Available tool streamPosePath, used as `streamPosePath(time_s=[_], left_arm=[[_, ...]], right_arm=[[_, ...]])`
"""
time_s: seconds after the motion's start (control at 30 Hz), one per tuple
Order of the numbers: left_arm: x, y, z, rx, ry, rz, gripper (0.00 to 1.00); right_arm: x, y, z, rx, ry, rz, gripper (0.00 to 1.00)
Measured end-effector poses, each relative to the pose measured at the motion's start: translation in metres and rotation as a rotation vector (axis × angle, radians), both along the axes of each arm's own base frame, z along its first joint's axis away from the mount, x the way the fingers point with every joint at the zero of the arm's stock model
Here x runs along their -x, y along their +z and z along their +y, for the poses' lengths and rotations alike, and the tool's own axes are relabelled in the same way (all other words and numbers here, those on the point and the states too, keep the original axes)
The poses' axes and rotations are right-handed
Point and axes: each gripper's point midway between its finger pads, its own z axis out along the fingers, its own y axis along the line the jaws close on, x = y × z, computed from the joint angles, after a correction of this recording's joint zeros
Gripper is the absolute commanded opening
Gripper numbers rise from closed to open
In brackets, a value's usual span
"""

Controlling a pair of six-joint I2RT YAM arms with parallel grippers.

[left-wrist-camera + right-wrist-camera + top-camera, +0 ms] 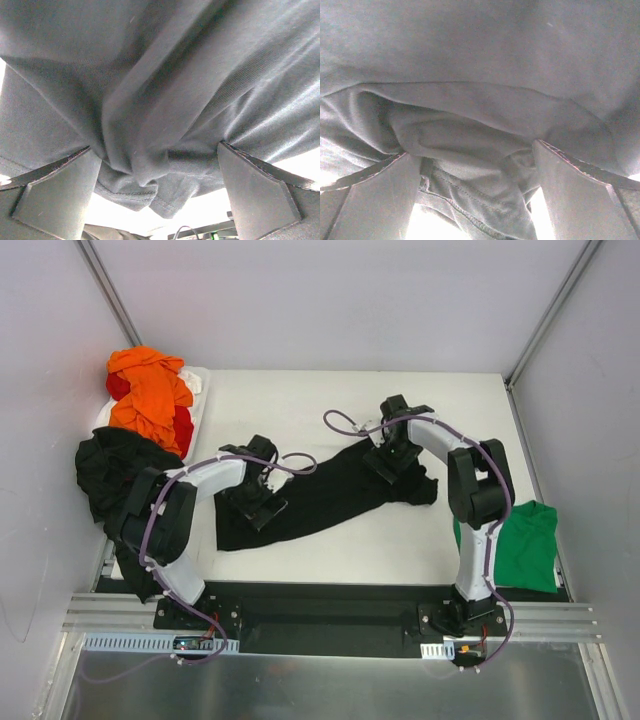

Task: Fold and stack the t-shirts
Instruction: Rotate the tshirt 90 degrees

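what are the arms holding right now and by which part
Nothing looks clamped: the left gripper and right gripper each have fingers apart, straddling bunched cloth near opposite ends of the black t-shirt.

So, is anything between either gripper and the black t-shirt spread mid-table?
Nothing visible does. The left gripper and right gripper both sit on the black t-shirt, and each wrist view shows its cloth bunched directly between the fingers, with no other item there.
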Motion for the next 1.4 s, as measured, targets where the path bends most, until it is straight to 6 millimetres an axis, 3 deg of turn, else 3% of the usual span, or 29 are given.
streamPosePath(time_s=[0.2,0.37,0.83,0.97,1.4], left_arm=[[-0.008,0.000,-0.015,-0.011,-0.034,0.023,0.99],[-0.018,0.001,-0.022,-0.017,-0.042,0.039,0.99],[-0.060,0.003,-0.056,0.019,-0.067,0.033,0.99],[-0.056,0.002,-0.072,0.017,-0.126,0.030,0.99],[-0.013,0.001,-0.125,-0.009,-0.379,0.043,1.00]], right_arm=[[-0.041,0.003,-0.001,0.015,-0.017,-0.046,0.92],[-0.064,0.007,-0.003,0.031,-0.019,-0.077,0.93],[-0.144,0.017,-0.006,0.073,-0.029,-0.208,0.95],[-0.159,0.017,-0.006,0.086,-0.019,-0.239,0.96],[-0.169,0.018,-0.005,0.098,0.022,-0.272,0.99]])
